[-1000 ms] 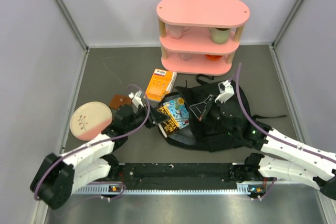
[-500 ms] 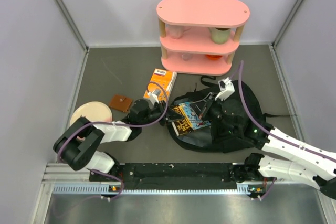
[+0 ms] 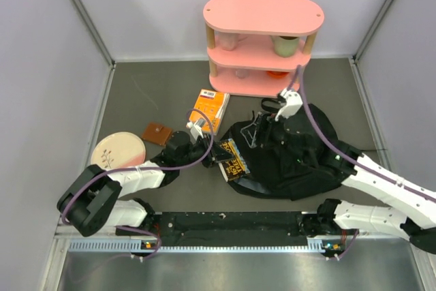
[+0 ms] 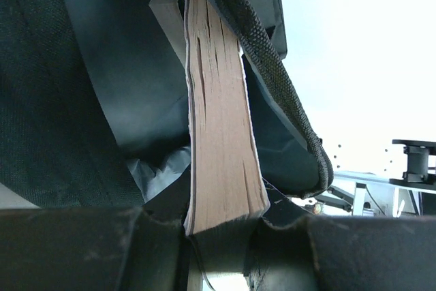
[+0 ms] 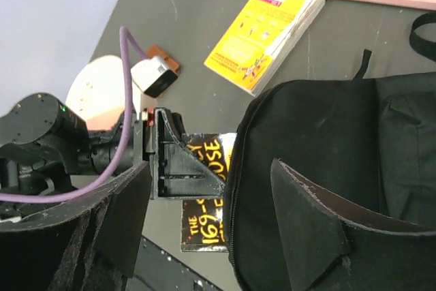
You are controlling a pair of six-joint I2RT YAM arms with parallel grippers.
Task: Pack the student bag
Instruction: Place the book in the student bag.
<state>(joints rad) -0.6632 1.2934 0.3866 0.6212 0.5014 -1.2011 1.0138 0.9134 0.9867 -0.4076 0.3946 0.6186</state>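
— Black fabric, low and floppy: where does the student bag (image 3: 300, 161) lie?
— On the dark grey table (image 3: 136, 100), right of centre, in front of a pink three-tier shelf (image 3: 262, 15). Its mouth faces left.
— What is the left gripper (image 3: 219, 151) doing?
— Its fingers are clamped on a book (image 3: 234, 161) with a black and yellow cover. The book's far end sits inside the bag's mouth. The left wrist view shows the tan page edges running between folds of black cloth.
— And the right gripper (image 3: 255, 131)?
— It is over the bag's upper left rim, fingers spread wide, with the zipped edge between them. Whether a finger touches the cloth, I cannot tell.
— Anything else on the table?
— An orange-yellow book (image 3: 210, 107) lies flat between shelf and bag. A small brown square (image 3: 158, 133) sits left of it, and a pink plate (image 3: 117, 151) lies near the left arm.
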